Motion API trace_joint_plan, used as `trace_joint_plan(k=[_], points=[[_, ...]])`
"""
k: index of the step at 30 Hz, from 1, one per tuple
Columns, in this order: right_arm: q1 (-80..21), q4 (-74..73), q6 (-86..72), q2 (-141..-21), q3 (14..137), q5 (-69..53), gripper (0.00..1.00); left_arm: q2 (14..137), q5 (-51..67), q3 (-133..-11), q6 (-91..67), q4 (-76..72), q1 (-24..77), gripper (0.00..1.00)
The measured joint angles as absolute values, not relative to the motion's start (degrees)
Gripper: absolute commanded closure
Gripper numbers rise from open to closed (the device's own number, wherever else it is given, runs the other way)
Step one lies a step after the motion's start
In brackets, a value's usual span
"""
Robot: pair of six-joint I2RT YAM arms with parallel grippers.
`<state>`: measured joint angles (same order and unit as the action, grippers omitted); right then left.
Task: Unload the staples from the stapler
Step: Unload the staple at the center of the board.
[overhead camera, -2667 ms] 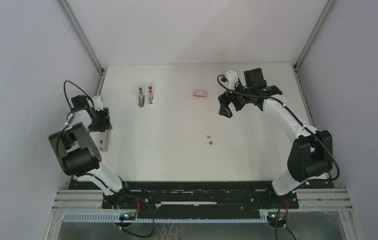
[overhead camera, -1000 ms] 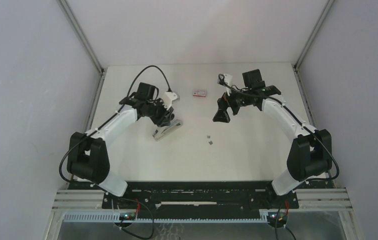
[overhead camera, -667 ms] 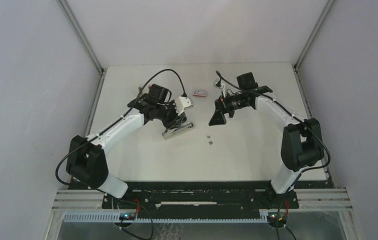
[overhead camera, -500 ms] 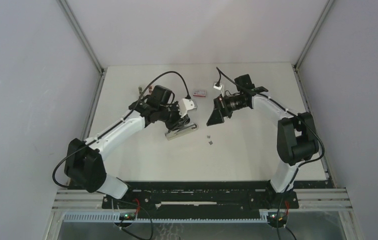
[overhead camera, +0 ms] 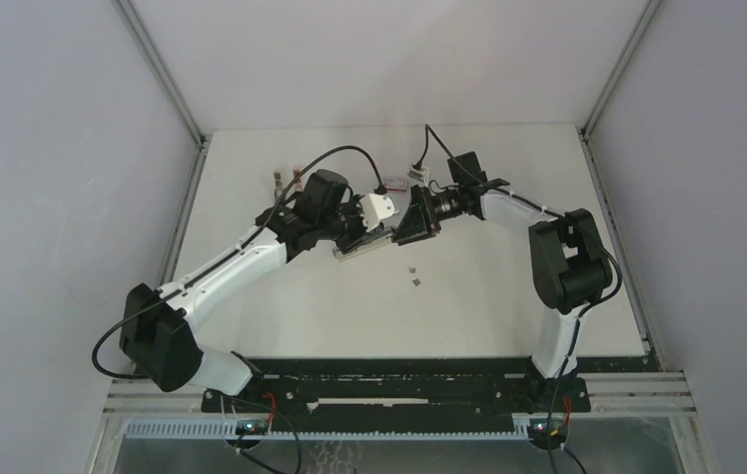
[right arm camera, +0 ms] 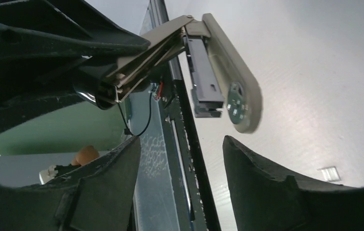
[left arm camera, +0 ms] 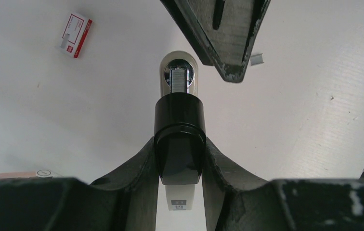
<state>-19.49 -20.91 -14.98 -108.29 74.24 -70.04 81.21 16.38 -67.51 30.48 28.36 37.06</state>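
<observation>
Left gripper is clamped on the black front end of the stapler's top cover, holding it in the air over the middle of the table, a bit toward the far edge. Nose points at the right arm. Beige base hangs swung away from the grey magazine.

Right gripper has its fingers apart with nothing between them, just short of the stapler nose.

Staples: a couple of loose grey bits lie on the table near its middle, on the near side of the stapler. More sit in the magazine.

Step, as I read it: right arm goes in to work the magazine.
- Left should hold rigid, with no wrist drift.
- Line the right fingers up on the magazine rail, not the dangling base, which would likely just swing.
- Close slowly and pull along the rail axis. A skewed pull probably jams it or twists the stapler in the left grip.
- Work low over the table so whatever drops lands close.

Surface: plain white, matte, flat. Red-and-white box sits near the far edge, centre. Two small items near the far-left corner are too small to identify. Pale grey walls stand on three sides.
</observation>
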Motion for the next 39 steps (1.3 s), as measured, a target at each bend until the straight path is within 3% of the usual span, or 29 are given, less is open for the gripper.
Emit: trace_joint_plan(k=[39], points=[[-19.75,-16.01,-20.99,-109.95,74.17,-68.97,0.41,81.34,13.63,-65.98,27.57,26.46,40.8,1.0]])
